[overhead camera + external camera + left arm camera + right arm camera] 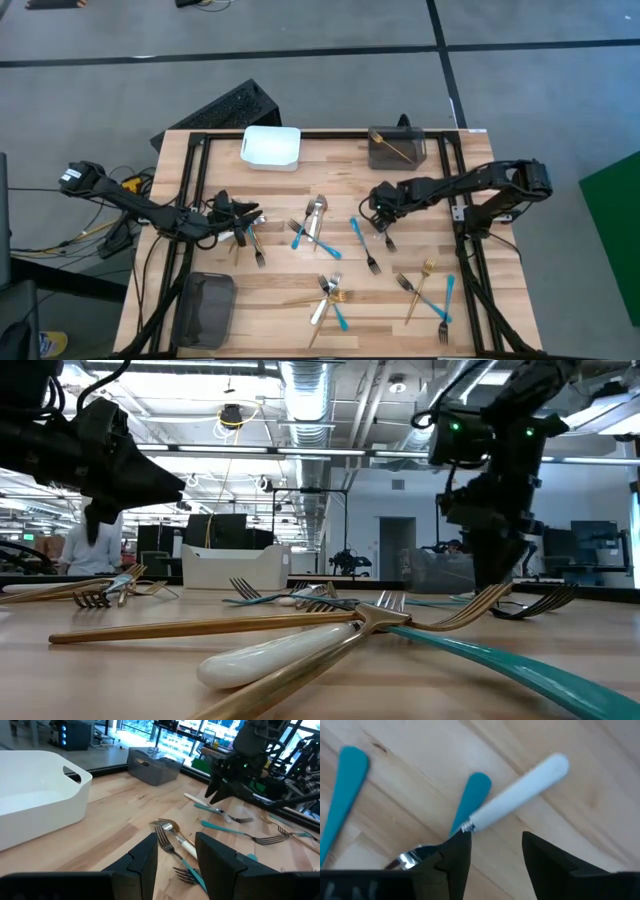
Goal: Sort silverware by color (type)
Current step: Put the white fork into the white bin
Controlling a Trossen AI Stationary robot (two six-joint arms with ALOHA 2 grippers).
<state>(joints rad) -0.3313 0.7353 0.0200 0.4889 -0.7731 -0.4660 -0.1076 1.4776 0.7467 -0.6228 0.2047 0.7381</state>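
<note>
**Two grippers over scattered silverware**

Two arms reach inward over the wooden table (270, 300), only the right one with its gripper down near the cutlery. The left gripper (252, 217) sits well above the left-centre of the table, with a gold fork (256, 247) lying below. Its wrist view shows the two dark fingers (145, 857) apart with nothing between them, looking across at a crossed pile of a fork, a white-handled piece and a blue-handled fork (187, 870).

The right gripper (380, 205) hangs right of centre, close to a blue-handled fork (358, 231) and a small dark fork (387, 237). In its wrist view the fingers (455, 857) stand apart just above the wood, over a white-handled utensil (520, 790) that lies across a blue handle (470, 800); a second blue handle (342, 790) lies beside it. Nothing is clamped.

The silverware is spread over the middle and near half of the table: a crossed group with a silver spoon (316, 212) at centre, another pile with a white handle (322, 305) and gold pieces nearer the front, and a gold fork (420, 290) with blue-handled pieces at the front right.

A white bin (271, 147) stands at the far edge, empty as far as can be seen. A dark grey bin (397, 148) beside it holds one gold piece (393, 148). Another dark bin (205, 308) sits at the near left corner.
</note>
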